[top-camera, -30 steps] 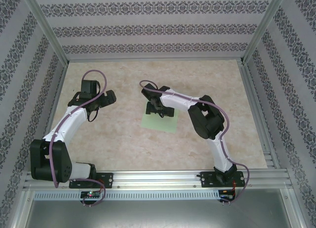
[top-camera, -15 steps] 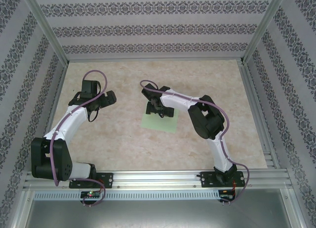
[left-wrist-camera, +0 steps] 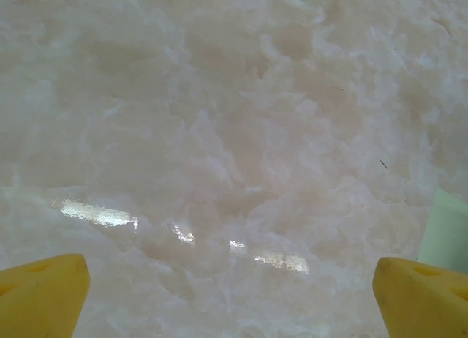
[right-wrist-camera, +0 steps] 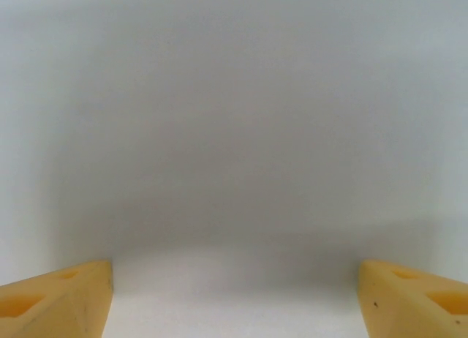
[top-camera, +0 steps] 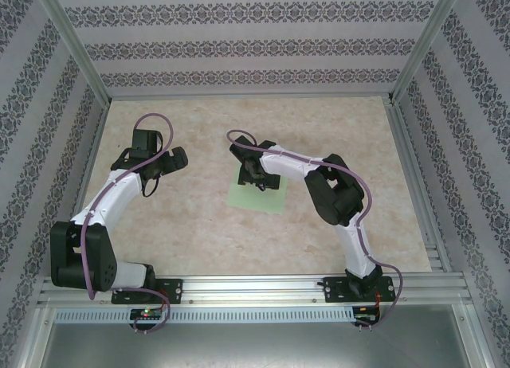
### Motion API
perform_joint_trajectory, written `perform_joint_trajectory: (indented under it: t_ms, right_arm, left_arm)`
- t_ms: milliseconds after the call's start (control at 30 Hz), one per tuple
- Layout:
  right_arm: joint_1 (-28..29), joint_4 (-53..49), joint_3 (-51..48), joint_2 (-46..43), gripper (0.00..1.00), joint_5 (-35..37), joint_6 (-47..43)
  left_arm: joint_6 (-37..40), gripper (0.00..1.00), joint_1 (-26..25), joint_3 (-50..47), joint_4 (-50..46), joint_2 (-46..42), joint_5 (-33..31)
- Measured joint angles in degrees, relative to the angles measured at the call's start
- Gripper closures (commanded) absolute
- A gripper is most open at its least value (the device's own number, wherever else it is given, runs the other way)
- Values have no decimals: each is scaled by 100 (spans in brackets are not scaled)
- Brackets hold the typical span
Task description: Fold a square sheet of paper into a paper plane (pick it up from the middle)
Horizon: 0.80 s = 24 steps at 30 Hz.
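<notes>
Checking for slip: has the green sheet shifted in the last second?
No. The square sheet of paper sits just as far from the rear rail.

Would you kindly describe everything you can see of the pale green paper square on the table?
The thin, plain pale green paper square lies flat and unfolded on the pale marbled table, near its middle, slightly turned. It looks unmarked. The right tool hangs over its far part, jaws apart; whether they touch it cannot be told.

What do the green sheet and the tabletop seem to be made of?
The square sheet of paper looks like thin matte paper: pale green, lying flat. The table seems a glossy marble-patterned laminate or stone: it mirrors bright lamp glints.
</notes>
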Motion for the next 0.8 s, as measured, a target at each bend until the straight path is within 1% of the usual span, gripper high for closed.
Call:
perform_joint_trajectory:
  t_ms: [300, 500, 600, 800]
  right_arm:
    - [-13, 92, -122, -70, 28, 4, -9]
    - [-13, 153, -208, -129, 29, 7, -205]
    - [-7, 308, -459, -280, 27, -57, -654]
    - [122, 555, -1449, -918, 25, -190, -1928]
  left_arm:
    - [0, 0, 0, 0, -22, 4, 0]
    - [0, 0, 0, 2, -24, 7, 2]
    - [0, 0, 0, 7, -28, 11, 4]
    - [0, 0, 0, 7, -44, 11, 48]
